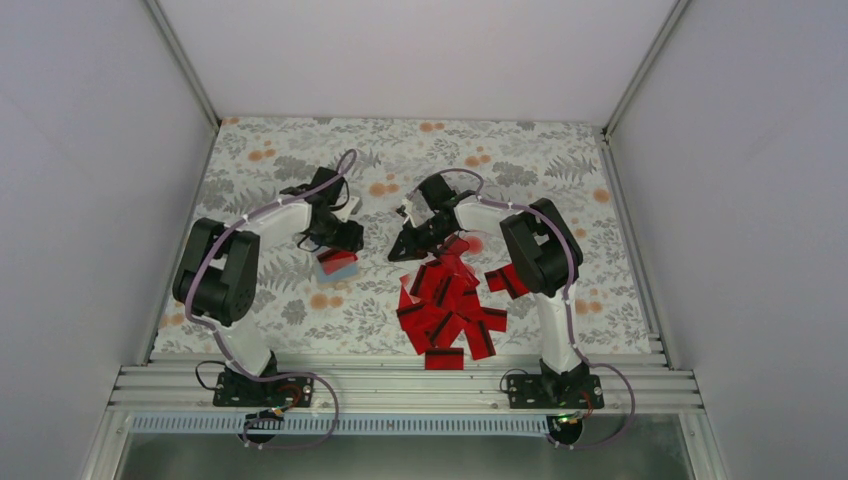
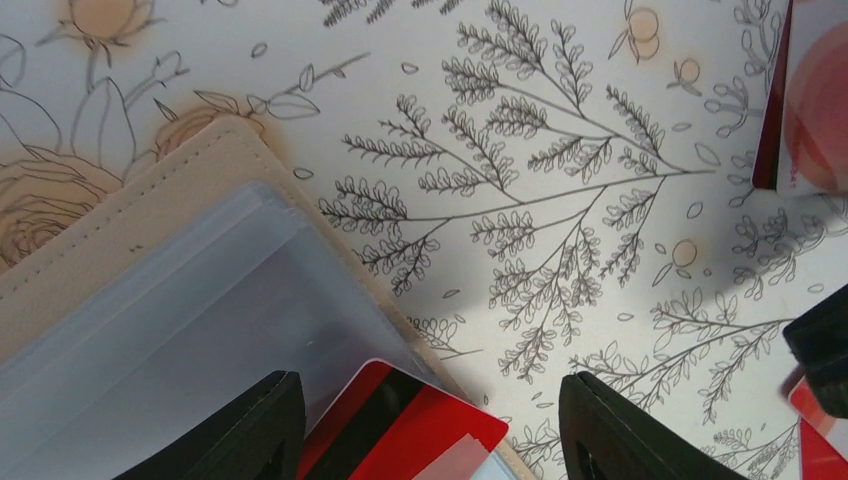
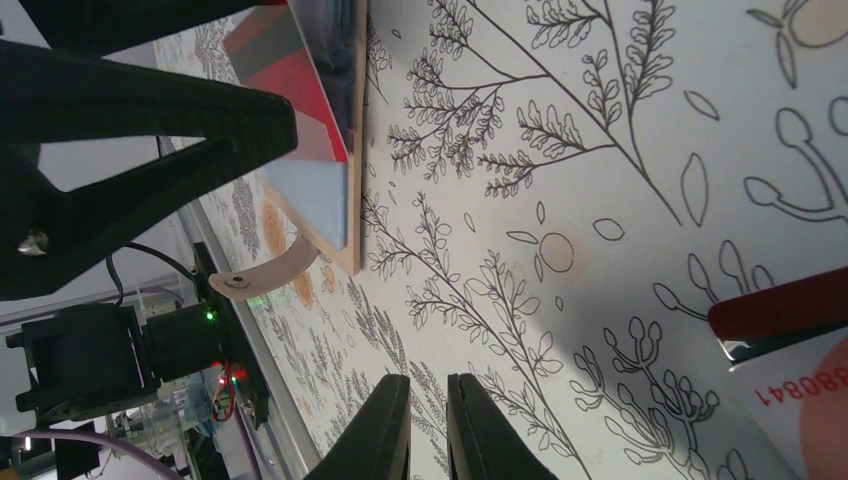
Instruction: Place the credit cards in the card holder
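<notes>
Left gripper (image 2: 430, 390) hangs with jaws apart over the flat tan-beige card holder (image 2: 150, 230), left of centre on the floral-printed tablecloth (image 1: 540, 160). A red, black-striped card (image 2: 400, 435) lies at the holder's clear sleeve. Right gripper (image 3: 428, 385), fingers together and empty, sits at the far edge of the heap of red rectangular credit cards (image 1: 450, 305) to the right.

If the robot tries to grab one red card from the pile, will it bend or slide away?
The credit cards look thin and stiff, with straight edges, so one probably won't flop. They lie flat and overlapping on the cloth, so one is likely hard to pinch and may slide instead.
</notes>
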You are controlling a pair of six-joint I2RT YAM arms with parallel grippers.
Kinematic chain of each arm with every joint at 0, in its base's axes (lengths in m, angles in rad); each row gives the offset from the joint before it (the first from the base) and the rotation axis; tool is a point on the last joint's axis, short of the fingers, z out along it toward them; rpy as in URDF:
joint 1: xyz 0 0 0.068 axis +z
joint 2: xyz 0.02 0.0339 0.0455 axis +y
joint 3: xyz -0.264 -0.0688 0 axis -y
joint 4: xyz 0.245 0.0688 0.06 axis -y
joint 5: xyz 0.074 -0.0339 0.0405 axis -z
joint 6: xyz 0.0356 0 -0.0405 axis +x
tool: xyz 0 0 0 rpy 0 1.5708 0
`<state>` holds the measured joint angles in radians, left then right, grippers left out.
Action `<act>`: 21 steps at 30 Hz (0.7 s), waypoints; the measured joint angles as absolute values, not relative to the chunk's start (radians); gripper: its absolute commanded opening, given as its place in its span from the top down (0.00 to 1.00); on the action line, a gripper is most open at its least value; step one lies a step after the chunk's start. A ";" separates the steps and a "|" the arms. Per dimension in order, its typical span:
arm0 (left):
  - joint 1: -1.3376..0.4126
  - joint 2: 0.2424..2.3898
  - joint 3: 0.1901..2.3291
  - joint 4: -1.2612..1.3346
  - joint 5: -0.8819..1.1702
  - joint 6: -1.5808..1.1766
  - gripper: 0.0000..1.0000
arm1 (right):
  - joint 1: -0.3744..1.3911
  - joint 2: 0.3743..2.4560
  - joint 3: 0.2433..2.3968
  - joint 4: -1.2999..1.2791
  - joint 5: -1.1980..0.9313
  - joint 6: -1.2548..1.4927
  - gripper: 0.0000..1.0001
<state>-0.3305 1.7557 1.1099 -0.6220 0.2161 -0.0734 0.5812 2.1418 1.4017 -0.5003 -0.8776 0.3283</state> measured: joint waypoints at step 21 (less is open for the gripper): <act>-0.336 1.549 1.061 -0.694 0.165 -0.217 0.31 | 0.592 2.144 1.489 -0.499 -0.903 0.332 0.90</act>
